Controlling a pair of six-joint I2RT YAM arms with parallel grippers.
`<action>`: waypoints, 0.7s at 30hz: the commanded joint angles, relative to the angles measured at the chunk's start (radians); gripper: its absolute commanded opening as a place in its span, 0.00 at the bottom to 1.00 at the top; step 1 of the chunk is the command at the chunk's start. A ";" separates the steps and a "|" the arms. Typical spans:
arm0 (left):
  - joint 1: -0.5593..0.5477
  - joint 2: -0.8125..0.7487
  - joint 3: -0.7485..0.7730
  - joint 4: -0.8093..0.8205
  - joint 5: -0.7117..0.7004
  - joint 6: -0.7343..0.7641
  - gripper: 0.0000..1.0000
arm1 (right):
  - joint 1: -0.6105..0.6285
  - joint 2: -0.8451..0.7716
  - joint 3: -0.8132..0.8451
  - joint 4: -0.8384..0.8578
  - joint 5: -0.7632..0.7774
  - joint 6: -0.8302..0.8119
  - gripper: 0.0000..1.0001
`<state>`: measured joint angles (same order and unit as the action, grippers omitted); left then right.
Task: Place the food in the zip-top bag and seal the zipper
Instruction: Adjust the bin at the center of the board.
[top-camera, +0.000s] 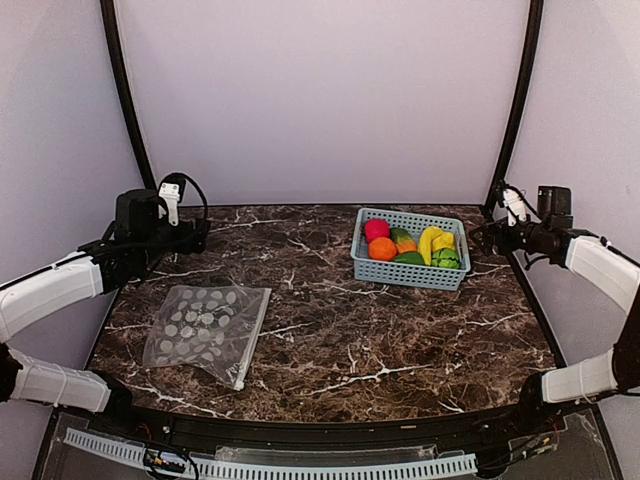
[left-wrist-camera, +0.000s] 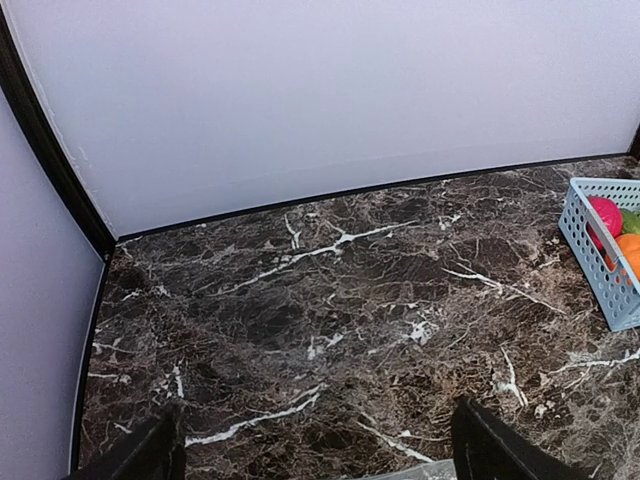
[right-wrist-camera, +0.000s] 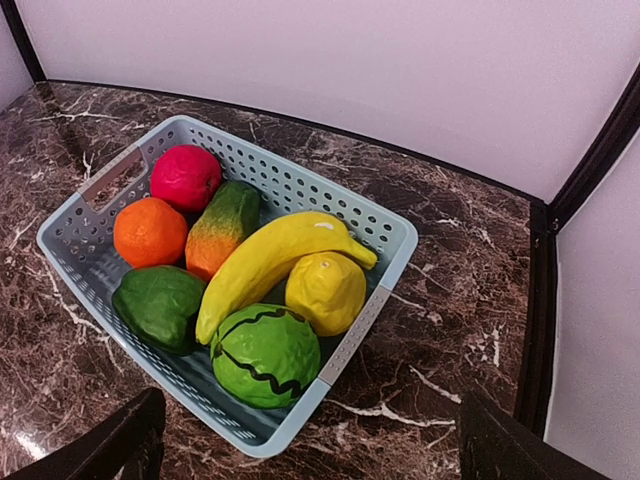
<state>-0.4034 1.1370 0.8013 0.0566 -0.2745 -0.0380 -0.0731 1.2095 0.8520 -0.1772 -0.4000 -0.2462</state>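
Nearest to me, on the left front of the dark marble tabletop (top-camera: 400, 340), the zip-top bag (top-camera: 207, 325) lies flat, clear with white oval dots. Its zipper (top-camera: 255, 338) is the thin white strip down the bag's right edge, ending at the near corner. I cannot tell whether the strip is pressed closed. Beyond the bag, at the left rear, the left gripper (left-wrist-camera: 318, 445) hangs above bare marble. Its two dark fingers sit wide apart at the bottom corners of its wrist view, with nothing between them. Across the table, well apart from the bag, the light-blue slotted basket (right-wrist-camera: 355, 335) sits at the right rear and holds all the food. Counting from the right wrist camera, I see a round green piece with a dark wavy line (right-wrist-camera: 265, 355) at the near corner and a darker green piece (right-wrist-camera: 160, 305) to its left. A yellow lemon (right-wrist-camera: 325, 290) touches a banana (right-wrist-camera: 270, 262) that lies diagonally across the middle. An orange ball (right-wrist-camera: 150, 231) sits beside a long green-and-orange piece (right-wrist-camera: 222, 228), and a red ball (right-wrist-camera: 185, 177) sits at the far end by the handle slot. The right gripper (right-wrist-camera: 305, 440) hovers beside the basket, fingers spread wide and holding nothing. In the top view it sits just off the basket's right end.
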 joint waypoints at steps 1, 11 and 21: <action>0.007 0.005 -0.019 0.029 0.069 -0.003 0.88 | -0.001 0.002 -0.006 0.045 -0.011 -0.076 0.99; 0.009 0.030 0.007 -0.009 0.155 -0.073 0.80 | 0.183 0.172 0.198 -0.235 -0.029 -0.451 0.72; 0.004 0.029 0.016 -0.026 0.237 -0.117 0.79 | 0.288 0.465 0.380 -0.384 0.012 -0.510 0.59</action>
<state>-0.4011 1.1725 0.8013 0.0540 -0.0841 -0.1280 0.1997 1.5997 1.1618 -0.4694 -0.4080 -0.7288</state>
